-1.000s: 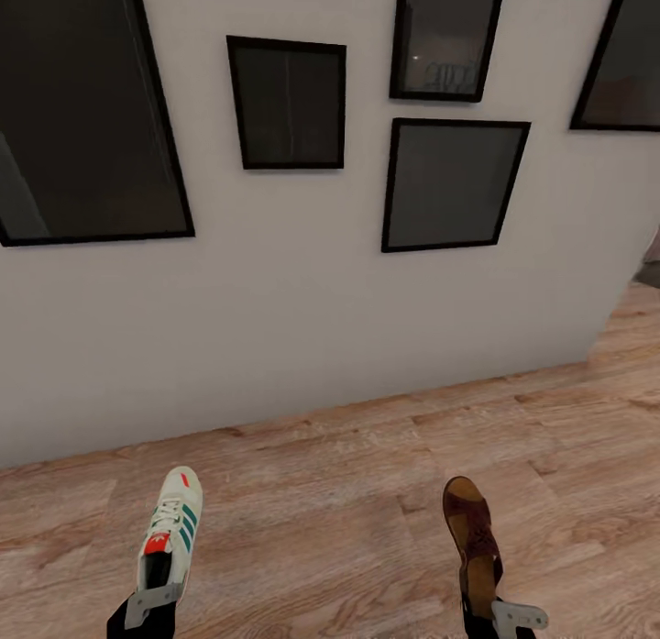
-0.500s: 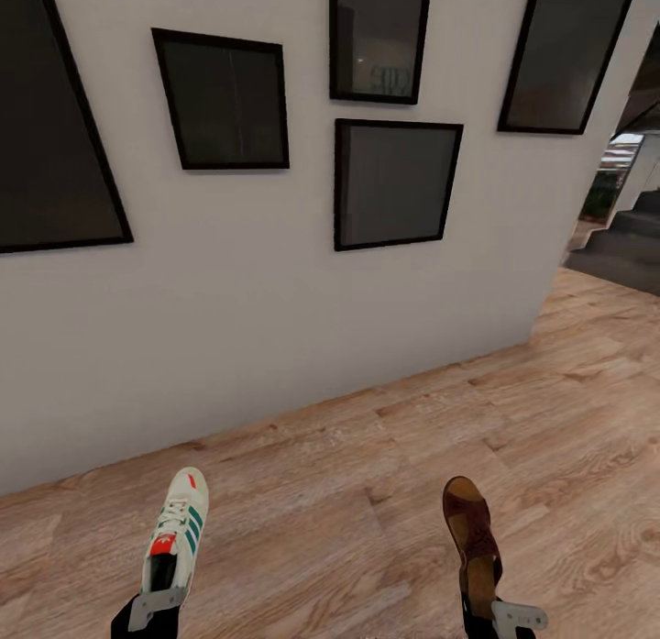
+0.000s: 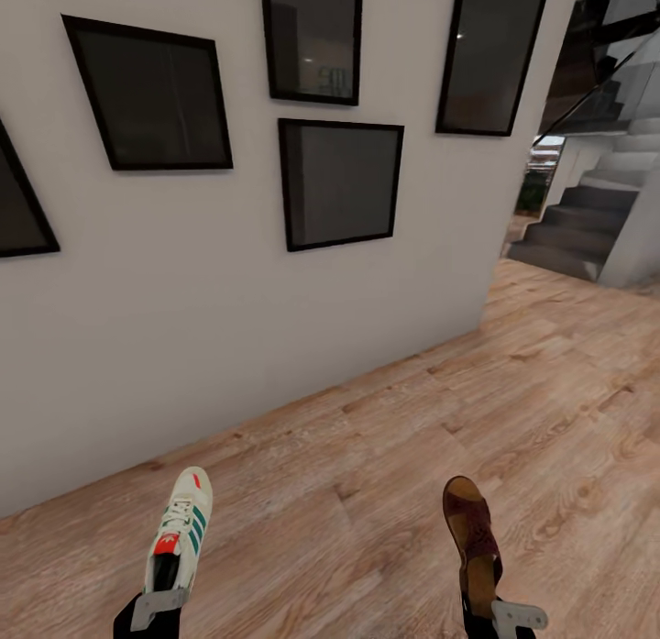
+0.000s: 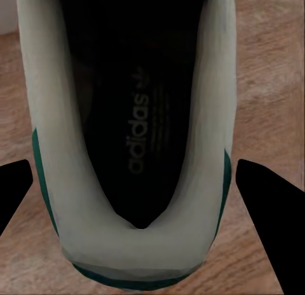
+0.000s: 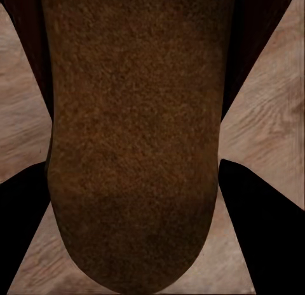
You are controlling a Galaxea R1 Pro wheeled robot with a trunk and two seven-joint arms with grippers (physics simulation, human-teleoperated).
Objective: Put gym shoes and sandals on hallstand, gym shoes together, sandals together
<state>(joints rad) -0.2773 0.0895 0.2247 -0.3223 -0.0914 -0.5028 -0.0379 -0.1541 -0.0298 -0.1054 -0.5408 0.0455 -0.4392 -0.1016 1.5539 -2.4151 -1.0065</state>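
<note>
The view has swung right along the picture wall (image 3: 229, 281) — a staircase (image 3: 577, 226) now shows, so the base is turning, hallstand not yet seen. 1 gym shoe (image 3: 177, 534) sits clamped in the left gripper (image 3: 156, 607), 1 sandal (image 3: 470, 538) in the right gripper (image 3: 504, 616) — both carried above the corridor floor (image 3: 385, 456).

In the head view a gym shoe (image 3: 180, 534) sits at the near left, held at its heel by the left gripper (image 3: 158, 606), toe pointing away. A sandal (image 3: 470, 534) sits at the near right, its heel in the right gripper (image 3: 502, 614). Both are above the corridor floor (image 3: 367, 474). Beyond stands a wall (image 3: 229, 281) bearing picture frames (image 3: 341, 182). A staircase (image 3: 573, 231) rises at the far right.
</note>
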